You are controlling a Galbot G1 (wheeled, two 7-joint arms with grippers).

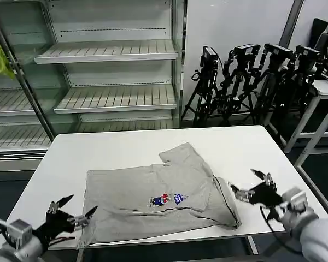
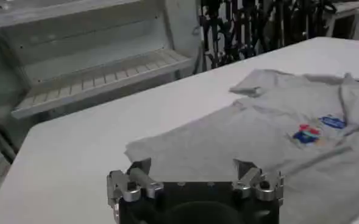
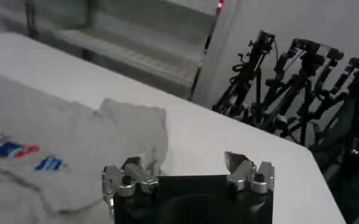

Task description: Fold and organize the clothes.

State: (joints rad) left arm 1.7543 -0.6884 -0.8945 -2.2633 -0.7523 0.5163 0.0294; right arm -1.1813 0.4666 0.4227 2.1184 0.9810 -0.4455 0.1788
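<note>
While the head view is on my main screen, I read the T-shirt (image 1: 158, 202) as lying print-up on the white table (image 1: 126, 147), toward the near edge, with its neck end toward the right arm. I judge the fold as not complete: the lower hem is not brought up, and the garment is not yet set aside.

1. Head view. The left gripper (image 1: 72, 211) sits at the shirt's near left corner, jaws apart, holding nothing. The right gripper (image 1: 251, 184) hovers just beside the shirt's neck end, jaws likewise apart and empty. Bare shelves (image 1: 109, 52) stand behind the table, a yellow-green rag (image 1: 0, 59) hangs on their frame at far left, and a row of camera tripods (image 1: 246, 82) stands farther right.

2. Left wrist view. The left gripper (image 2: 194, 173) shows both fingertips spread, with the shirt's plain corner (image 2: 167, 152) just beyond them. They do not touch the cloth. The multicoloured print (image 2: 316, 129) lies well past this corner.

3. Right wrist view. The right gripper (image 3: 188, 170) is spread above the table, with the far sleeve (image 3: 136, 122) close to one fingertip. This view shows that sleeve lying spread out, as the head view does. Neither wrist view shows the shirt's whole outline, so I use the head view to judge progress.
</note>
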